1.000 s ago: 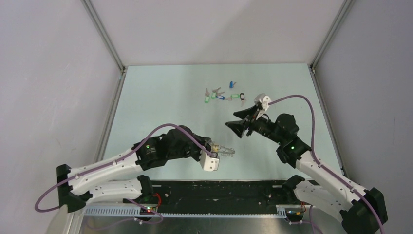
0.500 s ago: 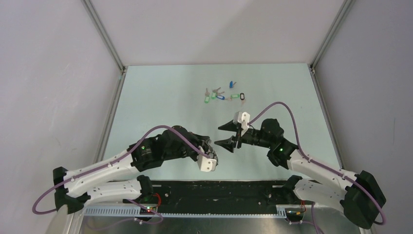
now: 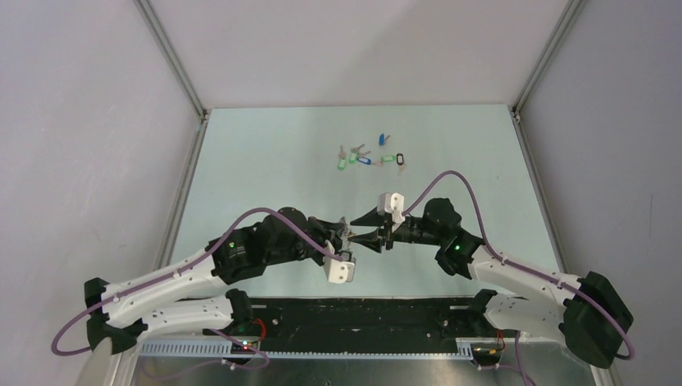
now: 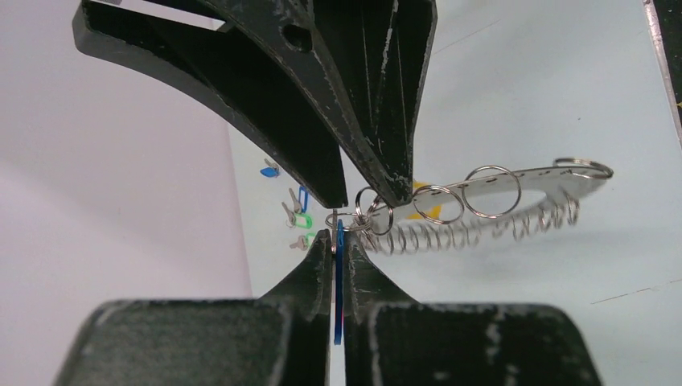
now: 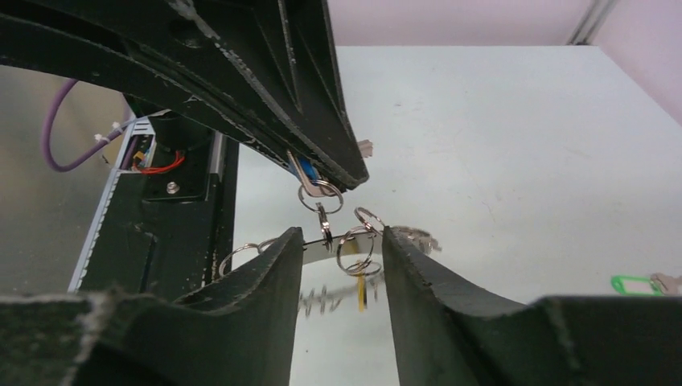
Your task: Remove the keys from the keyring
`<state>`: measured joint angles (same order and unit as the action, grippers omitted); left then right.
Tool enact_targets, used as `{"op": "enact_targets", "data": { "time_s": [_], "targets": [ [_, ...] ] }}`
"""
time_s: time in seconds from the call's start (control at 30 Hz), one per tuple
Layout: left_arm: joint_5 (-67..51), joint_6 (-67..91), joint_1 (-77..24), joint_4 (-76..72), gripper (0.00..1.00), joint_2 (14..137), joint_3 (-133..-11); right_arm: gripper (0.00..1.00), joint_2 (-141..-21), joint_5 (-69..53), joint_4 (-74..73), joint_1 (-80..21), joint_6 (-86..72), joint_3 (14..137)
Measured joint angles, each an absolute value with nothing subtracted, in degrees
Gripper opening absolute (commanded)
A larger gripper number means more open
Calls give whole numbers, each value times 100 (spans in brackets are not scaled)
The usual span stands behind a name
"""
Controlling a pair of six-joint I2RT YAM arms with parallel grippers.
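Note:
My left gripper [image 4: 338,235] is shut on a thin blue tag [image 4: 338,281], seen edge-on, that hangs on the keyring [image 4: 523,178]. The keyring is a silver strip with several small split rings, held above the table. My right gripper [image 5: 343,233] is open. Its fingers straddle a small ring [image 5: 356,251] and a clip on the keyring, just below the left gripper's tips. In the top view the left gripper [image 3: 341,234] and the right gripper [image 3: 363,231] meet tip to tip at mid-table, and the keyring is mostly hidden between them.
Several loose keys with green, blue and black tags [image 3: 367,157] lie at the back of the table; some show in the left wrist view [image 4: 296,217]. A green tag [image 5: 635,283] lies behind the right gripper. The black base rail [image 3: 362,314] runs along the near edge.
The right arm has swung left and down from the loose keys to meet the left gripper. The left gripper has turned the keyring up towards it, so it no longer juts out to the right.

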<state>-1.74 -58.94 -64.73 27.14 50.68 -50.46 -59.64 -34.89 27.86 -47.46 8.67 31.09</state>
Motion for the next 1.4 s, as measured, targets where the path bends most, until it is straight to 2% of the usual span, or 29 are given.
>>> {"op": "enact_targets", "data": {
  "time_s": [0.03, 0.2, 0.27, 1.4],
  "targets": [
    [-174, -5894, -6473, 2714, 0, 5065, -5046, 40, -5990, -3524, 2818, -4757, 867, 3109],
    [-172, -5883, -6473, 2720, 0, 5059, -5046, 8, -6134, -3680, 2923, -4851, 871, 3129],
    [-167, -5852, -6473, 2755, 0, 5059, -5046, 0, -6184, -3717, 2936, -4873, 860, 3155],
    [-777, -5527, -6217, 2405, 0, 4818, -5037, 0, -5210, -3336, 2381, -4890, 1120, 3183]
  ]
}}
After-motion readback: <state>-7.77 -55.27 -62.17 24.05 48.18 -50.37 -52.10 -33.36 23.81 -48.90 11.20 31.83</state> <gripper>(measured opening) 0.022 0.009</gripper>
